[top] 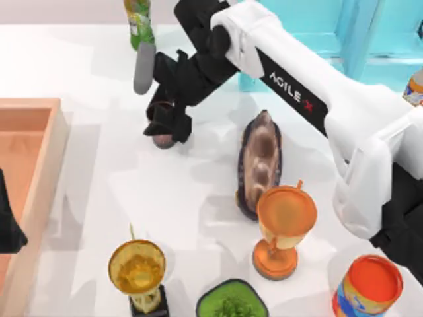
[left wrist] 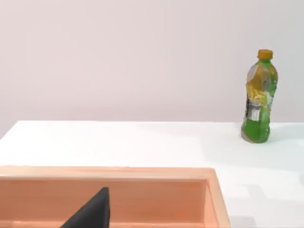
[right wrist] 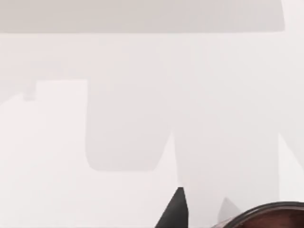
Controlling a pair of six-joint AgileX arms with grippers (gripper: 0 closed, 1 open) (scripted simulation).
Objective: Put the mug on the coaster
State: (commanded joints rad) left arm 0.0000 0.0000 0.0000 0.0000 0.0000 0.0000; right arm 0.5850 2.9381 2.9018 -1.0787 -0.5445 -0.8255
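Right hand (top: 166, 129) clenched around the small pinkish-brown streaked mug (top: 162, 139), above the white desk (top: 99, 172) near its back. No coaster in clear view. Keep mug upright, centre over coaster, then lower. Left arm parked over the wooden tray (top: 26, 132).

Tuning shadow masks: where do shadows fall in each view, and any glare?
Top view: soft grey arm shadows cross the white table; none hard-edged. Left wrist view: faint shadow on the table beside the bottle. Right wrist view: broad pale blocky shadows on the table above the mug rim. No glare in any view.
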